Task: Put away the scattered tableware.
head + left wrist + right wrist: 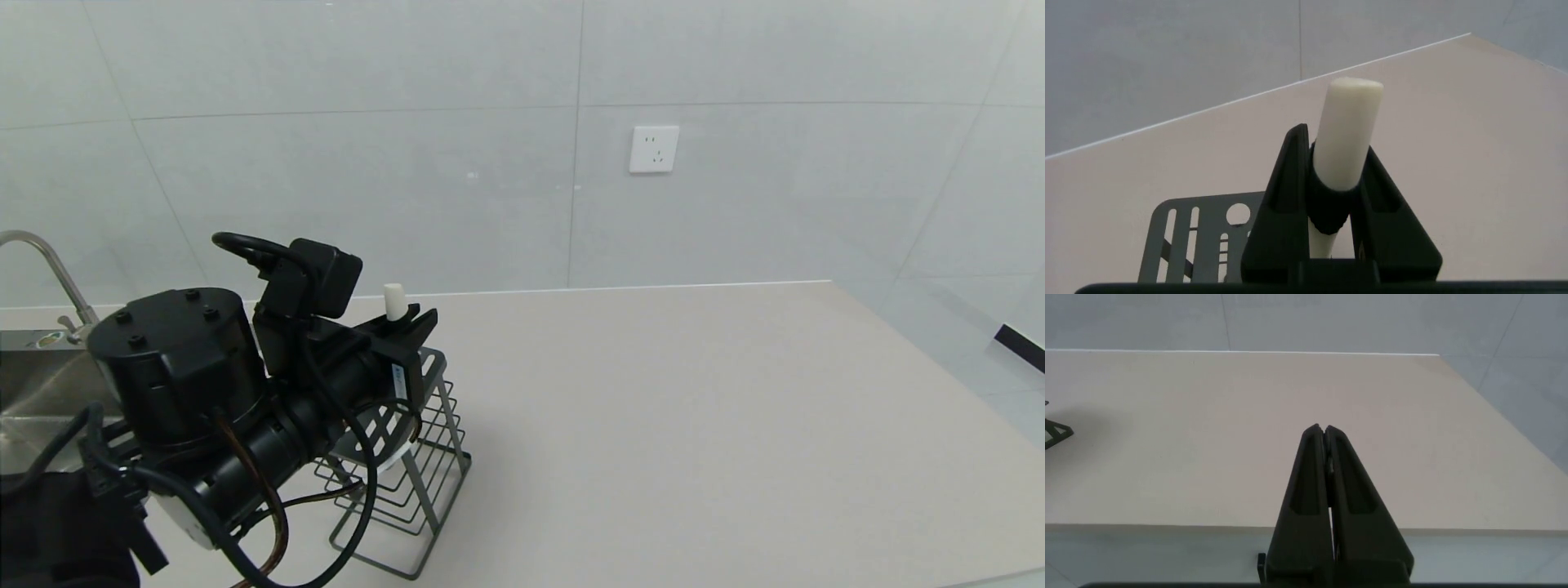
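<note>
One utensil with a white handle (394, 300) stands upright, pinched in the left tool (400, 320) just above the wire rack (424, 482) at the left end of the bench (694, 425). Its lower end is hidden, so I cannot tell whether it is seated in the rack. Right tool (1324, 437) is held in front of the bench, fingers pressed together on nothing. Judgement: this piece is nearly stowed, lowering and release outstanding.
</note>
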